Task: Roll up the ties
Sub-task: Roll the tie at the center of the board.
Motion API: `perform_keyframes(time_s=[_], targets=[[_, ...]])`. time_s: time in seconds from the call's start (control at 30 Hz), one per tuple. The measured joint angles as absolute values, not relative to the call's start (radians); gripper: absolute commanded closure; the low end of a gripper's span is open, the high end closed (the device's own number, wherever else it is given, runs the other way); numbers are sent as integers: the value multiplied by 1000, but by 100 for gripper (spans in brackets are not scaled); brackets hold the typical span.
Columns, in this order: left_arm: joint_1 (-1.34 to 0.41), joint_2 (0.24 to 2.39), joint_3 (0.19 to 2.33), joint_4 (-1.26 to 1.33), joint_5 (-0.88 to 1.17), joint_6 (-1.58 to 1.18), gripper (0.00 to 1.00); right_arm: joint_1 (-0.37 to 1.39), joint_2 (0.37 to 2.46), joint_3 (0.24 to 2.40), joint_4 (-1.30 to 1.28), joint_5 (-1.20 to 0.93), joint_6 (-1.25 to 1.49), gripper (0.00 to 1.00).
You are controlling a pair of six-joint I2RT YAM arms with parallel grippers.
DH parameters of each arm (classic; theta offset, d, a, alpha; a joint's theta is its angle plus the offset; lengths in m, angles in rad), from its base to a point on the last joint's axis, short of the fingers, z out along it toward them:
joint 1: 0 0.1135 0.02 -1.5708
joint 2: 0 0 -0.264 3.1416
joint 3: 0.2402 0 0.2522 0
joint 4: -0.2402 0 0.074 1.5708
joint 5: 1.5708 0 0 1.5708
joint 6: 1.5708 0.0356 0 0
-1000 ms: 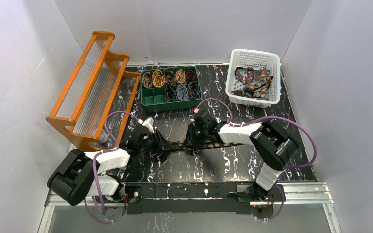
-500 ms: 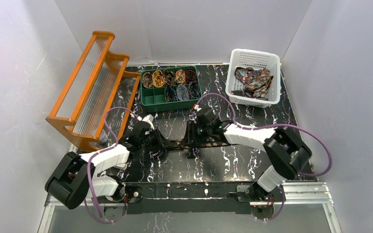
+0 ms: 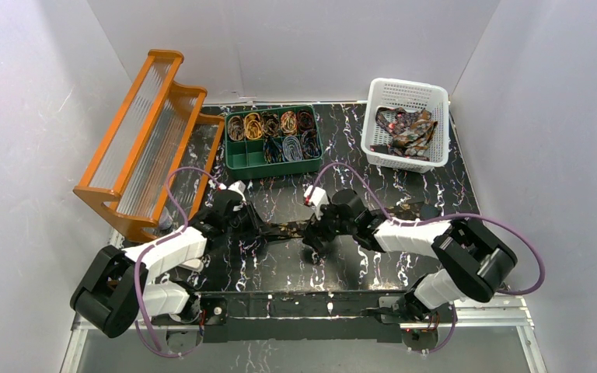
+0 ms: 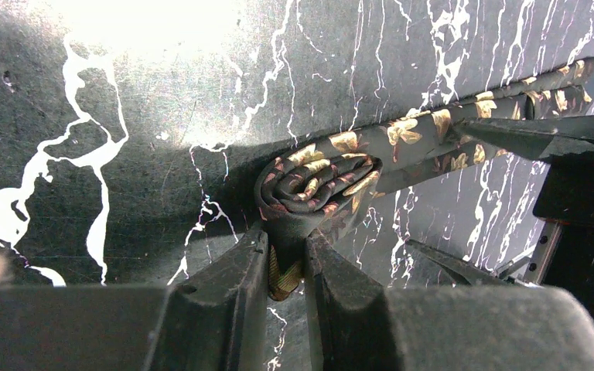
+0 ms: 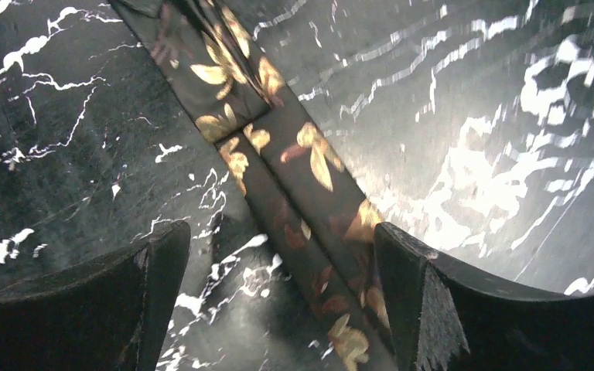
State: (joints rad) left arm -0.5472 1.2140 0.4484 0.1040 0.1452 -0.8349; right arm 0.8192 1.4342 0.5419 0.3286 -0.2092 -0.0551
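A dark tie with gold leaf print (image 4: 433,131) lies across the black marbled table. Its near end is wound into a small coil (image 4: 317,182). My left gripper (image 4: 286,267) is shut on that coil, pinching its lower folds. In the top view the left gripper (image 3: 255,225) and right gripper (image 3: 313,233) face each other, with the tie (image 3: 288,228) stretched between them. My right gripper (image 5: 282,270) is open and straddles the flat strip of the tie (image 5: 294,178), which runs beside its right finger (image 5: 406,286). The tie's far end (image 3: 410,208) lies past the right arm.
A green compartment tray (image 3: 249,162) with several rolled ties stands at the back centre. At the back right, a white basket (image 3: 377,144) holds loose ties. An orange rack (image 3: 144,148) stands at the left. Purple cables loop over both arms.
My right gripper has opened wide and let go of the tie strip; its arm has swung right. The left gripper stays shut on the coil.
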Motion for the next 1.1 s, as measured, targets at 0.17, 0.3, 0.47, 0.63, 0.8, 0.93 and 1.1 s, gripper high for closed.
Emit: perform_keyframes(time_s=[0.17, 0.3, 0.47, 0.63, 0.8, 0.93, 1.1], targets=[[-547, 1223, 461, 88, 145, -826, 93, 819, 1491, 546, 433, -275, -293, 4], [-547, 1224, 467, 78, 145, -822, 93, 819, 1560, 580, 451, -321, -399, 9], [-547, 1224, 474, 67, 144, -818, 93, 819, 1620, 617, 442, -372, -450, 14], [-547, 1229, 482, 54, 144, -812, 93, 819, 1632, 624, 430, -395, -444, 29], [-547, 1229, 487, 42, 141, -808, 93, 819, 1639, 632, 413, -403, -408, 47], [-547, 1229, 487, 32, 138, -804, 93, 819, 1635, 616, 431, -403, -367, 48], [-547, 1226, 490, 7, 138, -804, 93, 824, 1590, 563, 455, -403, -318, 47]])
